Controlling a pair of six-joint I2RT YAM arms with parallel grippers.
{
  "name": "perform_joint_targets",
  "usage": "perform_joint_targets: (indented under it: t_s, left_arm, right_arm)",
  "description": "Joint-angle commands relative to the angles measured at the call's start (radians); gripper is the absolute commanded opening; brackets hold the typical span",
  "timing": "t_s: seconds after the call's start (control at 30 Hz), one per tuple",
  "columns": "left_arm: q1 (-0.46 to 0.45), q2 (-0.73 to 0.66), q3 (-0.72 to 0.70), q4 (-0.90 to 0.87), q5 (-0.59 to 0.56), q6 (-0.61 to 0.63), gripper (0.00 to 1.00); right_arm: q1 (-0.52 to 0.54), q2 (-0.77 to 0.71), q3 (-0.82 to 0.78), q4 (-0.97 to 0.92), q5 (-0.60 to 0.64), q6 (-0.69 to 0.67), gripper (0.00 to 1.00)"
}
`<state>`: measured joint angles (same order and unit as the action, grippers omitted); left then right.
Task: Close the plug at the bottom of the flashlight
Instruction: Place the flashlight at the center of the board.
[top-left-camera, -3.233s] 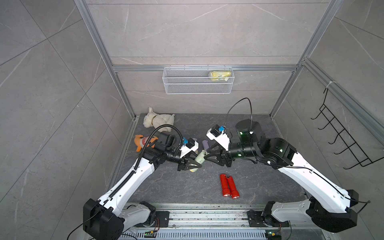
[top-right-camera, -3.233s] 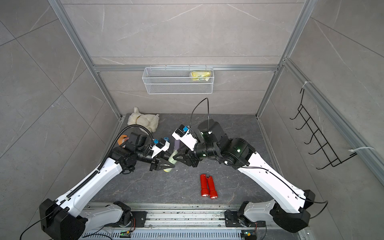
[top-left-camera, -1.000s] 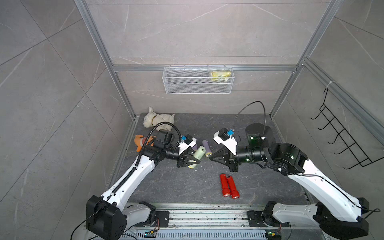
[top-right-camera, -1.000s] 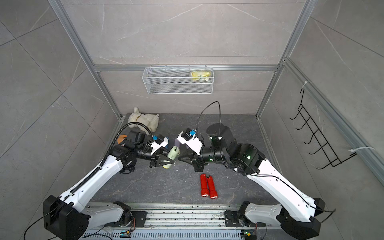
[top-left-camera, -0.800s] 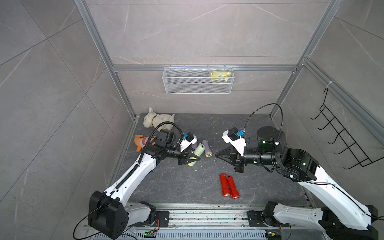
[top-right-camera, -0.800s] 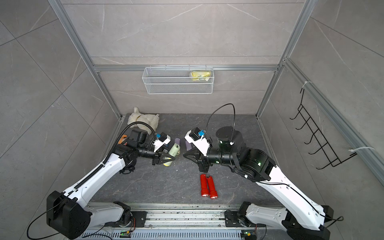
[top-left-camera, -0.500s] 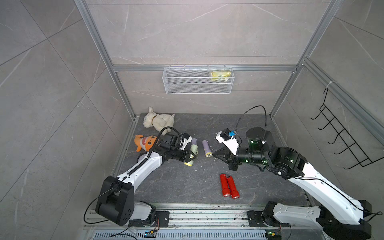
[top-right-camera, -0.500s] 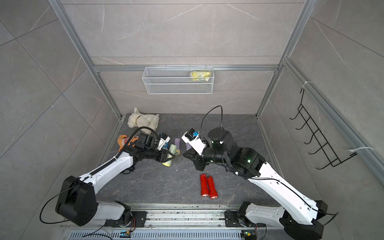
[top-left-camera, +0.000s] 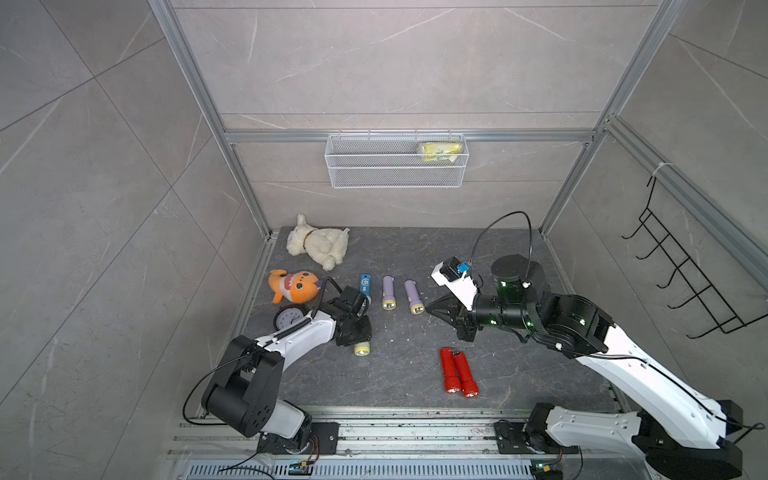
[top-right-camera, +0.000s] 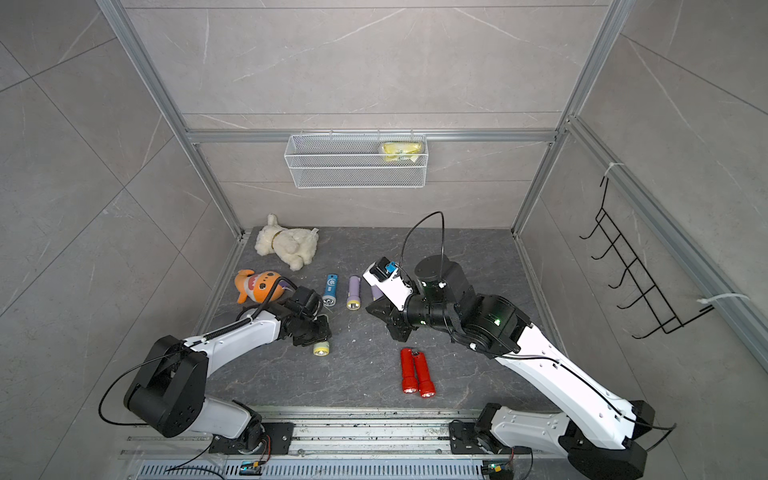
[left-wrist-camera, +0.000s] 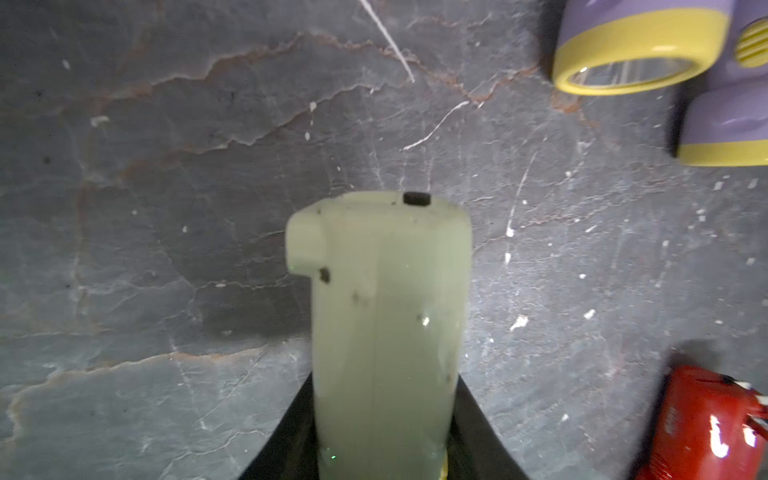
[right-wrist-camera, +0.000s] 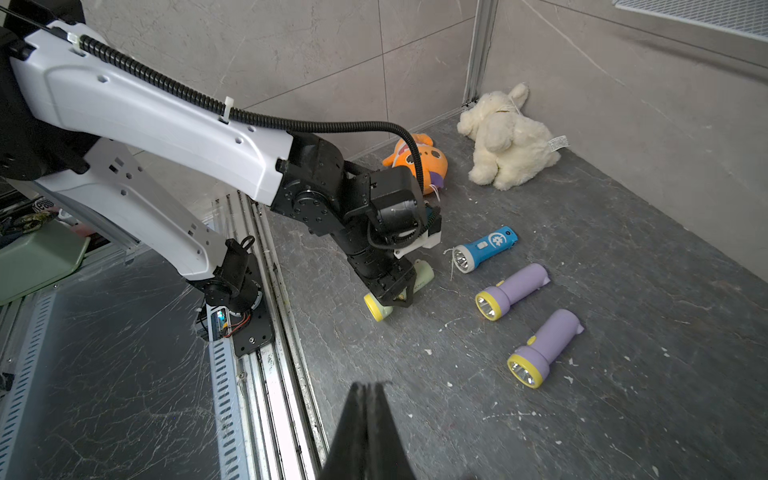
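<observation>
Grey stone flooring (top-left-camera: 415, 257) reads as a dial from above, with twelve at the back wall. An orange plush fish (top-left-camera: 293, 287) lies at ten o'clock and a white plush dog (top-left-camera: 318, 246) at eleven. At nine o'clock the left gripper (top-left-camera: 354, 331) is clamped around the pale green flashlight (top-left-camera: 362, 348), low over the floor. Its yellow lens end points toward six and its tail end (left-wrist-camera: 374, 216) toward twelve. Beyond it, toward twelve, a blue flashlight (top-left-camera: 365, 285) and two purple flashlights (top-left-camera: 388, 293) lie side by side. Two red flashlights (top-left-camera: 451, 370) touch at five o'clock. Near centre the right gripper (top-left-camera: 430, 309) has its fingers pressed together and holds nothing.
</observation>
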<state>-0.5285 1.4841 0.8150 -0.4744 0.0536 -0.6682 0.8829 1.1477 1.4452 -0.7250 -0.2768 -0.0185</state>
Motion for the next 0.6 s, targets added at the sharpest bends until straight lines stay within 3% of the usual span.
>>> perform_joint_targets:
  t_s: [0.0, 0.17, 0.23, 0.27, 0.4, 0.47, 0.57]
  left_arm:
    - [-0.030, 0.044, 0.027, -0.048, -0.101, -0.059, 0.05]
    - [-0.050, 0.093, 0.032, -0.050, -0.113, -0.072, 0.08]
    - [-0.057, 0.102, 0.028, -0.049, -0.124, -0.082, 0.38]
    - [-0.060, 0.104, 0.029, -0.049, -0.126, -0.084, 0.45]
    - [-0.072, 0.103, 0.022, -0.050, -0.115, -0.082, 0.48]
    - [-0.073, 0.094, 0.013, -0.056, -0.112, -0.090, 1.00]
    - [-0.074, 0.069, -0.002, -0.070, -0.113, -0.096, 1.00]
  right_arm:
    - [0.001, 0.009, -0.006, -0.004, -0.011, 0.009, 0.07]
    - [0.002, 0.001, -0.010, -0.002, -0.003, 0.008, 0.07]
    - [0.001, 0.004, -0.012, 0.001, -0.007, 0.008, 0.07]
    - [0.002, 0.006, -0.012, 0.001, -0.010, 0.009, 0.07]
    - [0.002, 0.020, -0.012, 0.001, -0.016, 0.009, 0.07]
    - [0.001, 0.026, -0.012, 0.001, -0.020, 0.010, 0.07]
    - [0.002, 0.035, -0.009, 0.001, -0.021, 0.011, 0.08]
